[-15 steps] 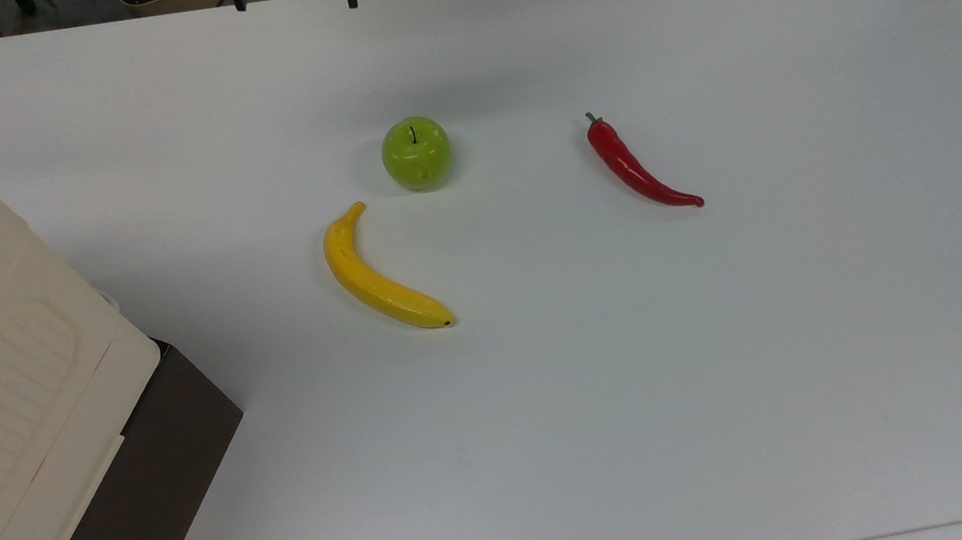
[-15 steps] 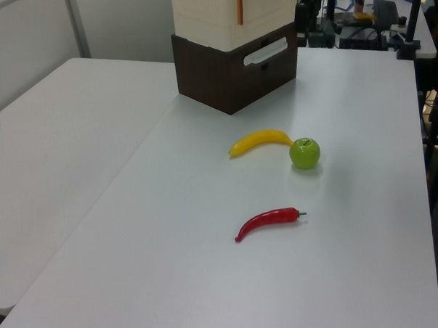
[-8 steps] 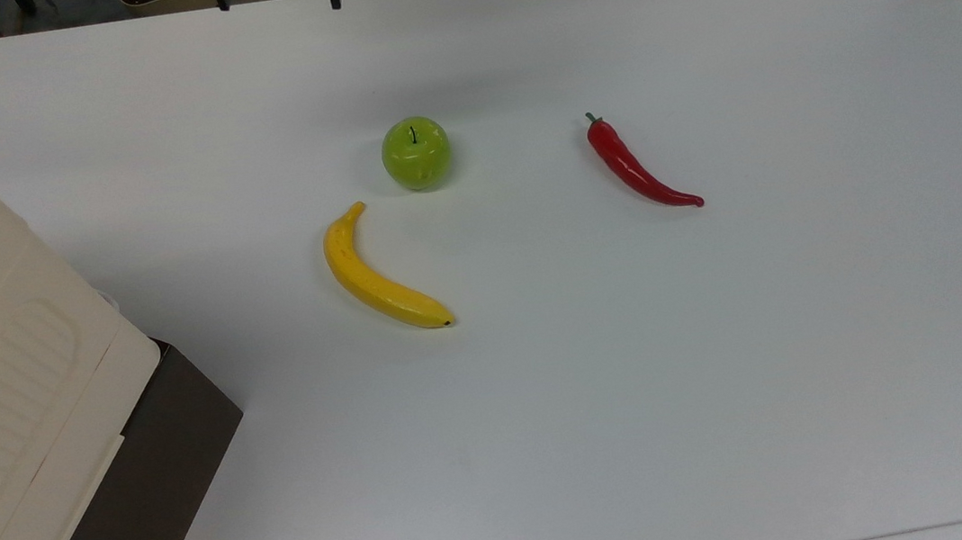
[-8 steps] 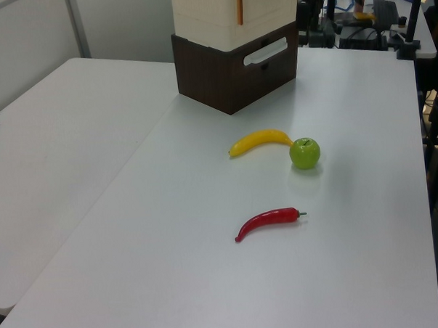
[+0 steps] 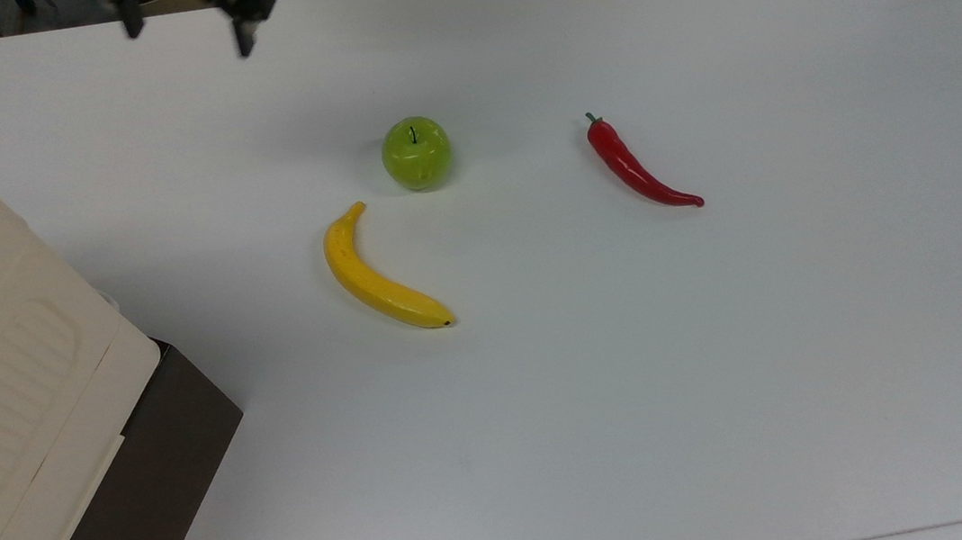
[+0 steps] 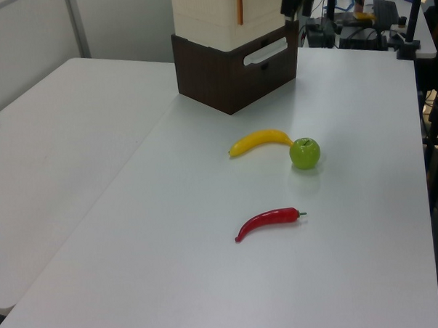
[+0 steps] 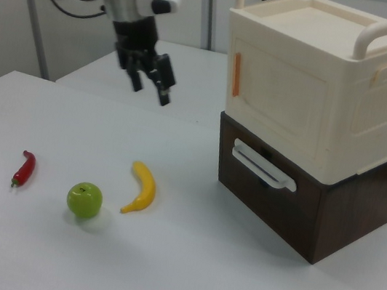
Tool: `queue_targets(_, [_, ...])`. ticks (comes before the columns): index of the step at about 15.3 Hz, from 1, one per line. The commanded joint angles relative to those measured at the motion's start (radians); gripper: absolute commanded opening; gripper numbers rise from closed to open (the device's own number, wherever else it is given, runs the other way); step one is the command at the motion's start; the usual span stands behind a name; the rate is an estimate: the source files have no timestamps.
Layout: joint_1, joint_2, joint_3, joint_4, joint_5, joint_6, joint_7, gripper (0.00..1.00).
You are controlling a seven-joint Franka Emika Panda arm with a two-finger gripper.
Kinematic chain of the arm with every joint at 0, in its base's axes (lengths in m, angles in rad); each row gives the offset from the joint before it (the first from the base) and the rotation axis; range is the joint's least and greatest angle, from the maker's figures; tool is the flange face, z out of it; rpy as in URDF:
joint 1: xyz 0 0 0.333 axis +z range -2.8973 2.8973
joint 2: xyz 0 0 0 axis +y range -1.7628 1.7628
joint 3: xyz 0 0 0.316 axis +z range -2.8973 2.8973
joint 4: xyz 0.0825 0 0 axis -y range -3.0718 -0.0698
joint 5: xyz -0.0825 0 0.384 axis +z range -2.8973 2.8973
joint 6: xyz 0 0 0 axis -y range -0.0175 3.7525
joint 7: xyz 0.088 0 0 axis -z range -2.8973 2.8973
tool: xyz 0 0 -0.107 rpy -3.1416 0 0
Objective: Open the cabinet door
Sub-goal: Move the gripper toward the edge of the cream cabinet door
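The gripper hangs in the air with its two black fingers spread apart and nothing between them, well clear of the cream cabinet, which in the right view sits at about three o'clock from it on a dark brown base with a white drawer handle. The cabinet door is the flat front panel with an orange tab at its edge, lying flush and closed. On the white table, a yellow banana lies at seven o'clock from the green apple in the top view, and a red chili pepper lies apart at three o'clock.
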Motion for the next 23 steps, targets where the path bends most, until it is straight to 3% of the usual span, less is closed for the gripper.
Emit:
queue_targets(1, [-0.019,0.05,-0.002,0.035,-0.076,0.117,0.113,1.0])
queue_targets(7, [-0.082,0.113,-0.004,0.037,-0.098,0.368,0.147,1.0])
queue_targets(12, [-0.088,0.154,-0.004,0.037,-0.098,0.548,0.184,0.99])
queue_targets(22, [-0.076,0.217,-0.001,0.038,-0.098,0.766,0.209,0.96])
queue_targets(23, [-0.076,0.219,-0.001,0.038,-0.098,0.766,0.212,0.92])
